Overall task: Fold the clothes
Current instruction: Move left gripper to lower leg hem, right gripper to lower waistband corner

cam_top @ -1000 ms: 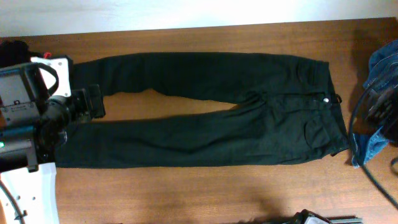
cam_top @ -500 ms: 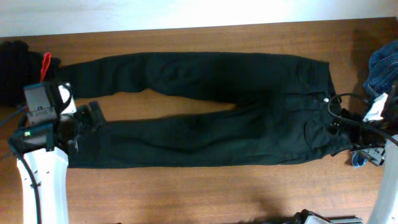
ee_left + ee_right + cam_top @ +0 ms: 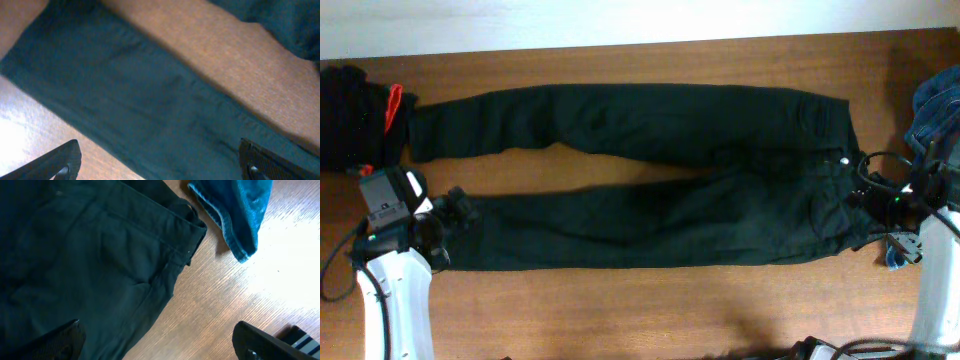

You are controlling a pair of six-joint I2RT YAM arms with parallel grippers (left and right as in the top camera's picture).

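Where the jeans lie: black jeans (image 3: 650, 180) flat on the wooden table (image 3: 620, 310), across its middle.
long axis: left-right in the overhead view.
pointing: waist with silver button (image 3: 844, 159) at the right end, cuffs at the left, legs splayed apart there.
left gripper (image 3: 160, 165): jaws wide, holding nothing, over the near leg's cuff.
right gripper (image 3: 157, 342): jaws wide, holding nothing, over the waistband corner by a pocket (image 3: 125, 255).
neighbours: blue denim (image 3: 932, 110) just beside the waist; black garment (image 3: 350, 115) with a red bit by the far cuff.
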